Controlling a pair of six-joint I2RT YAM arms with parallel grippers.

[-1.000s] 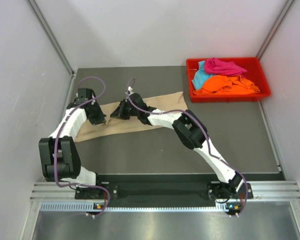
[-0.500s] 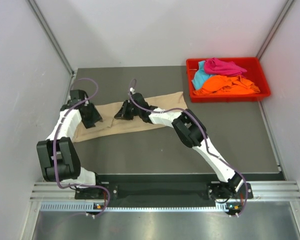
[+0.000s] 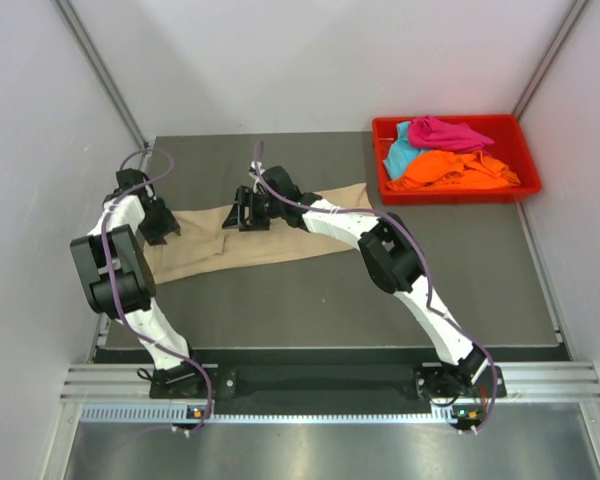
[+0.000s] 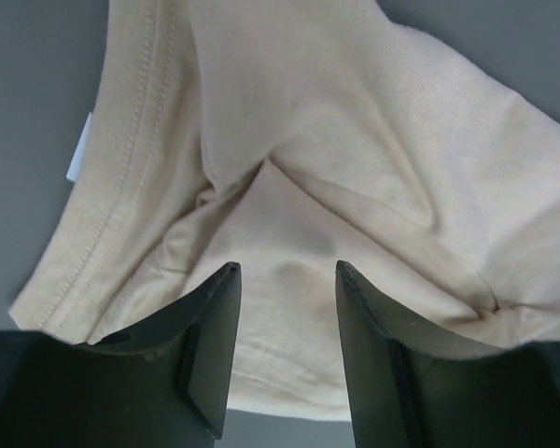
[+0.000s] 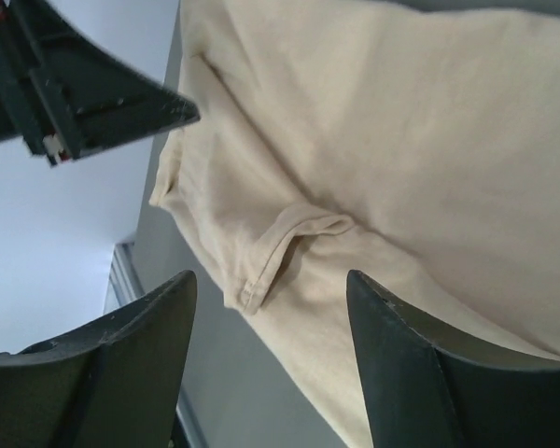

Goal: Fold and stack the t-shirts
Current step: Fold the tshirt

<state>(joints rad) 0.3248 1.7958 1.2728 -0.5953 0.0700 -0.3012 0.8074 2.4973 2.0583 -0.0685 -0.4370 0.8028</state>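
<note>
**Two arms working over the beige shirt at the left of the table**

The dark grey table (image 3: 310, 300) is filling the middle of the overhead view, with pale walls closing it in on three sides and a metal rail running along the bottom edge.

The right arm (image 3: 385, 255) is stretching from its base at the lower right in a long diagonal toward the upper left, bending at the elbow near the centre. The left arm (image 3: 110, 270) is folding up tightly along the left edge, with its forearm pointing toward the top of the frame.

The beige shirt (image 3: 280, 240) is lying in a long crumpled strip across the table, from the left side toward the centre right. The red tray (image 3: 455, 195) is sitting at the upper right, well apart from that strip, and is holding the orange shirt (image 3: 450, 172), the pink shirt (image 3: 448, 132) and the teal shirt (image 3: 402, 155) in a loose heap.

The right gripper (image 3: 242, 217) is hanging over the strip's upper edge; in its wrist view its jaws are spread wide above a sleeve hem. The left gripper (image 3: 158, 225) is poised over the strip's left end, its jaws parted with cloth showing between them, unpinched. A small white tag (image 4: 79, 154) is peeking out at the shirt's stitched edge.
</note>
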